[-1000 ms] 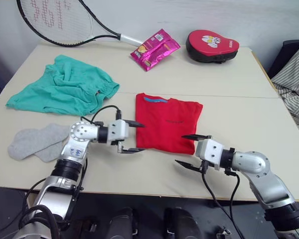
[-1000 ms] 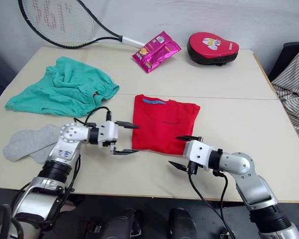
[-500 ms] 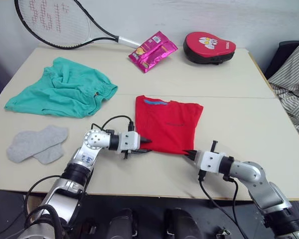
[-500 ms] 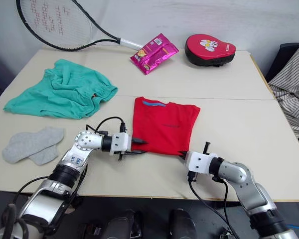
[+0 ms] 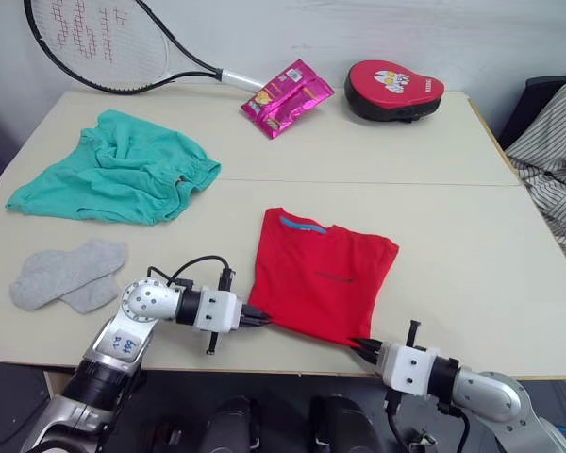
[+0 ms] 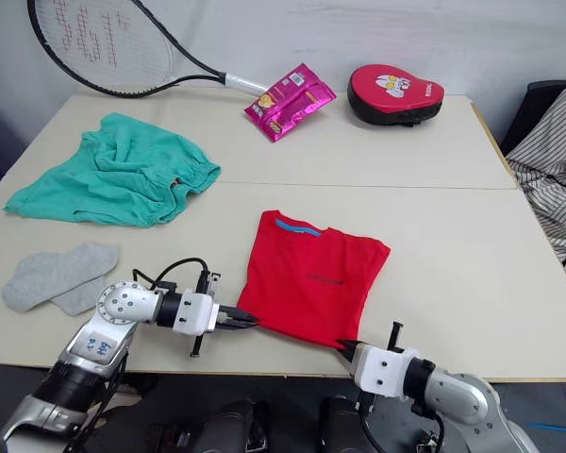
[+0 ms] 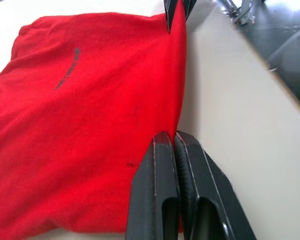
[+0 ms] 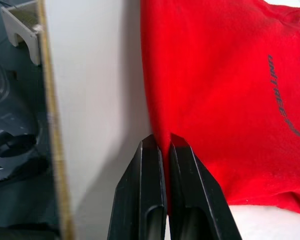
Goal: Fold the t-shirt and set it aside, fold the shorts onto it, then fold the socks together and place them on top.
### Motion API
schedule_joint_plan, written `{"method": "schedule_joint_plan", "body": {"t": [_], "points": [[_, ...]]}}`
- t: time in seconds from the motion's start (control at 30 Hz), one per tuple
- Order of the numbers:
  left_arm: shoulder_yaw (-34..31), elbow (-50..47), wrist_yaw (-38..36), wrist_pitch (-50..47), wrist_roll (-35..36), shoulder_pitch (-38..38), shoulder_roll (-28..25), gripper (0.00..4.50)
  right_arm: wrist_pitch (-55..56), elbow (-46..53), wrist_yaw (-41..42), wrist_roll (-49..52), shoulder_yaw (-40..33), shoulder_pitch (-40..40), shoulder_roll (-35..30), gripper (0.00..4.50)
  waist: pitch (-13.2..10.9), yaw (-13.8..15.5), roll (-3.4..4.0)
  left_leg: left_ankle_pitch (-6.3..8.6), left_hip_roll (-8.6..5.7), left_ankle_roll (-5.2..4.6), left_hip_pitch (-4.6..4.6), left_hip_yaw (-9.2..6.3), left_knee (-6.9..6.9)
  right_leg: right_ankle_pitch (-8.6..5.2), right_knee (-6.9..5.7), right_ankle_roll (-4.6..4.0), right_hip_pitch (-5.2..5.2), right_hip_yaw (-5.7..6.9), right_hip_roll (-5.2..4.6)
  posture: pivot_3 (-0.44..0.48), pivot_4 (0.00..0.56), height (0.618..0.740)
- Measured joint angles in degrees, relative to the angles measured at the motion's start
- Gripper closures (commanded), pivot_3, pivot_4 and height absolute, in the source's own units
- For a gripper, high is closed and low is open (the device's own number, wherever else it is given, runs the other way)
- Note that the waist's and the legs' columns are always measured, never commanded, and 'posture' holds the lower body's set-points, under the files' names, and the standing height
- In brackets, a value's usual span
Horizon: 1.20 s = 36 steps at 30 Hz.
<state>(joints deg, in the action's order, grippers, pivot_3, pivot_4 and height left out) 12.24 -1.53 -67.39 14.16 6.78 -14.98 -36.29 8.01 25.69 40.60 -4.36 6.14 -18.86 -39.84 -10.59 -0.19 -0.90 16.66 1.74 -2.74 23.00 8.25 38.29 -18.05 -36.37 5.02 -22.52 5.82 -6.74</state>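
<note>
— Where is the t-shirt (image 5: 323, 278)?
— Folded, flat on the desk (image 5: 453, 236), near the front edge.
— And the jaws?
— The left gripper (image 5: 255, 321) pinches one near corner tight. The right gripper (image 5: 363, 346) pinches the other.

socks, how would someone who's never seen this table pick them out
Start at the table's left side, where the teal shorts lie. Just nearer the front edge lie the socks, flat and overlapping. They are the only light-grey cloth, much smaller than the shorts or the red t-shirt.
</note>
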Motion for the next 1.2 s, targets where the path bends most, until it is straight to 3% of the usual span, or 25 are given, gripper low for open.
{"method": "schedule_joint_plan", "body": {"t": [0.03, 0.2, 0.27, 0.33, 0.43, 0.5, 0.53, 0.63, 0.73, 0.83, 0.97, 1.2], "points": [[0.0, -0.5, 0.1, -0.6, 0.2, 0.2, -0.1, 4.48, 0.0, 0.0, -0.1, 0.1, -0.1, 0.0, 0.0, 4.5, 0.0, 0.0, 0.0, -0.01, -0.01, 0.02, -0.01, 0.0, -0.02, 0.0, 0.01, 0.0, 0.0, 0.0, 0.0, 0.0, 0.15, 0.74], [-0.3, -3.4, -0.3, -5.2, 2.6, 0.8, -1.6, 3.28, -0.4, -1.1, 2.8, 5.5, -1.5, 0.4, -1.0, 3.19, 0.0, 0.1, 0.0, -0.04, 0.0, 0.01, -0.01, -0.01, -0.1, -0.01, 0.06, -0.03, -0.01, 0.02, 0.0, 0.0, 0.15, 0.74], [-1.3, -5.2, -0.4, -9.7, 5.7, 0.6, -2.1, 3.28, -2.1, 0.1, 6.1, 10.9, -2.4, -0.3, -2.6, 3.19, 0.0, 0.2, 0.0, -0.05, 0.0, -0.02, 0.02, -0.03, -0.11, -0.02, 0.09, -0.03, -0.01, 0.04, 0.0, 0.0, 0.15, 0.74], [-2.7, -7.7, -1.3, -14.7, 10.3, 0.4, -2.8, 3.23, -6.5, 3.1, 8.6, 18.0, -3.9, -0.9, -3.8, 3.56, 0.0, 0.1, 0.0, -0.06, 0.01, -0.03, 0.03, -0.1, -0.14, -0.01, 0.15, -0.03, 0.03, 0.06, 0.0, 0.0, 0.15, 0.74], [-5.2, -11.0, -3.0, -21.8, 17.7, -0.1, -4.5, 3.86, -16.8, 7.9, 9.3, 32.5, -8.1, 1.0, -5.1, 4.5, 0.0, -0.1, 0.01, -0.08, 0.02, -0.01, 0.01, -0.14, -0.13, -0.01, 0.14, -0.03, 0.06, 0.06, 0.0, 0.0, 0.15, 0.74], [-6.8, -11.3, -2.3, -24.7, 20.8, -1.9, -3.2, 4.46, -21.9, 9.3, 9.1, 38.5, -9.8, 5.7, -5.8, 4.5, 0.0, 0.0, 0.01, -0.11, 0.01, -0.04, -0.03, -0.2, -0.12, 0.0, 0.15, -0.06, 0.09, 0.11, 0.0, 0.0, 0.15, 0.74], [-6.9, -11.1, -1.5, -25.2, 21.0, -3.0, -2.1, 4.46, -23.6, 9.5, 8.6, 39.4, -9.8, 8.1, -5.7, 4.5, 0.0, 0.1, 0.01, -0.11, 0.0, -0.02, -0.03, -0.21, -0.13, 0.0, 0.15, -0.06, 0.09, 0.13, 0.01, 0.0, 0.15, 0.74], [-5.6, -7.7, 0.8, -23.4, 17.9, -5.5, 1.4, 4.46, -24.4, 7.5, 7.3, 35.8, -5.8, 14.5, -3.3, 4.5, 0.0, 0.4, 0.0, -0.15, -0.04, 0.03, 0.0, -0.22, -0.17, 0.0, 0.23, -0.06, 0.1, 0.19, 0.02, 0.0, 0.15, 0.74], [-0.5, 0.0, 4.7, -18.3, 10.2, -7.8, 7.1, 4.46, -19.5, -0.7, 5.7, 24.9, 3.5, 20.4, 2.7, 4.5, 0.1, 0.3, -0.02, -0.16, -0.12, -0.03, 0.15, -0.09, -0.17, 0.04, 0.28, 0.0, 0.0, 0.19, 0.07, 0.0, 0.15, 0.74], [4.0, 7.2, 5.8, -10.5, 2.7, -8.2, 8.4, 4.46, -14.3, -9.0, 3.5, 17.5, 7.8, 22.7, 7.0, 4.5, 0.1, 0.1, -0.05, -0.17, -0.09, -0.05, 0.2, 0.12, -0.14, 0.04, 0.32, 0.01, -0.1, 0.18, 0.16, 0.0, 0.15, 0.74], [4.8, 13.9, 8.1, -6.5, -1.2, -10.3, 10.6, 4.46, -8.6, -18.2, 0.4, 13.3, 7.0, 24.4, 11.0, 4.5, 0.1, 0.1, -0.05, -0.21, -0.07, -0.11, 0.15, 0.15, -0.08, 0.08, 0.29, 0.08, -0.05, 0.16, 0.15, 0.0, 0.15, 0.74], [4.5, 14.5, 7.8, -6.6, -2.3, -9.8, 8.6, 4.46, -8.0, -27.1, -4.4, 15.2, -2.0, 26.1, 12.7, 4.5, 0.6, -0.1, 0.06, -0.17, -0.03, -0.01, -0.17, 0.02, -0.2, 0.14, 0.25, 0.03, 0.16, 0.05, 0.05, 0.0, 0.15, 0.74]]}}
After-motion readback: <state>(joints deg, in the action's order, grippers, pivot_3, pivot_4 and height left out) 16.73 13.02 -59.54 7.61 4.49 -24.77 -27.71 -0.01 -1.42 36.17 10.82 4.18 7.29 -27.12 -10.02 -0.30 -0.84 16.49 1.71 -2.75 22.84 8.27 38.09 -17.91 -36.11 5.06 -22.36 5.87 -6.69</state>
